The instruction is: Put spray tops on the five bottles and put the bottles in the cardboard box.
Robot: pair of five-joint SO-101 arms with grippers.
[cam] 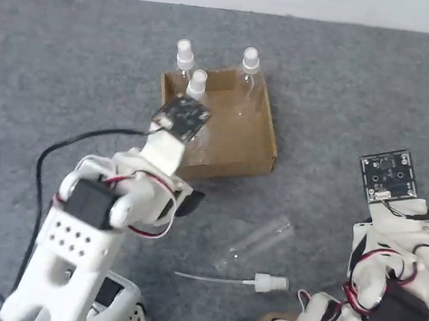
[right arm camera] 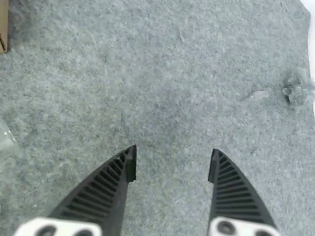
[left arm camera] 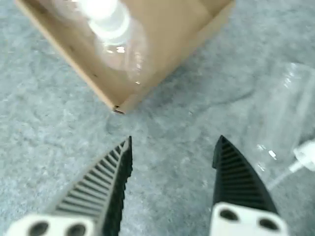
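Black-fingered left gripper (left arm camera: 172,142) hangs released just beside the brown cardboard box (cam: 233,165); right gripper (right arm camera: 172,150), also released, well apart from it

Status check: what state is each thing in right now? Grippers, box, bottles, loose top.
left gripper: open, empty
right gripper: open, empty
cardboard box: upright, open top
near bottle: upright in the box, spray top on
far-left bottle: upright, spray top on
far-right bottle: upright, spray top on
clear bottle: lying on its side, uncapped
loose spray top: lying flat, unattached
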